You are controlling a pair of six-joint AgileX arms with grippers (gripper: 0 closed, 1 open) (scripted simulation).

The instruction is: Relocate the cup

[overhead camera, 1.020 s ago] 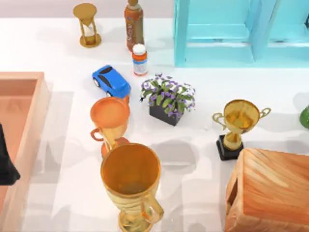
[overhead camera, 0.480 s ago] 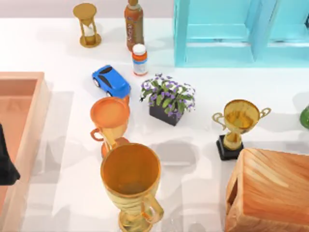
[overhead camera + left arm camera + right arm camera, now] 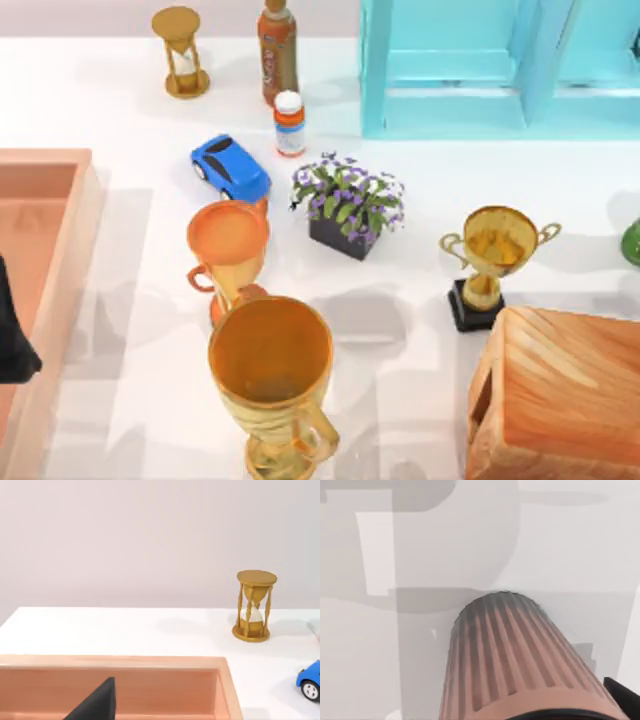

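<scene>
A large gold cup [image 3: 270, 375] with a ribbed lower body stands near the table's front, left of centre. Just behind it is an orange cup [image 3: 228, 240] with a small handle. A gold two-handled trophy cup [image 3: 497, 245] on a black base stands at the right. A ribbed orange-brown round body [image 3: 515, 660] sits very close in the right wrist view, above the white table; I cannot tell which cup it belongs to. A dark part of my right gripper [image 3: 623, 694] shows beside it. My left gripper [image 3: 12, 335] hangs over the wooden tray [image 3: 60, 170] at the left edge.
Behind the cups are a blue toy car [image 3: 230, 168], a potted purple plant [image 3: 348, 203], a pill bottle [image 3: 289, 123], a brown bottle [image 3: 277, 50] and an hourglass [image 3: 180, 52]. A turquoise shelf [image 3: 480, 65] fills the back right, a wooden block [image 3: 560, 395] the front right.
</scene>
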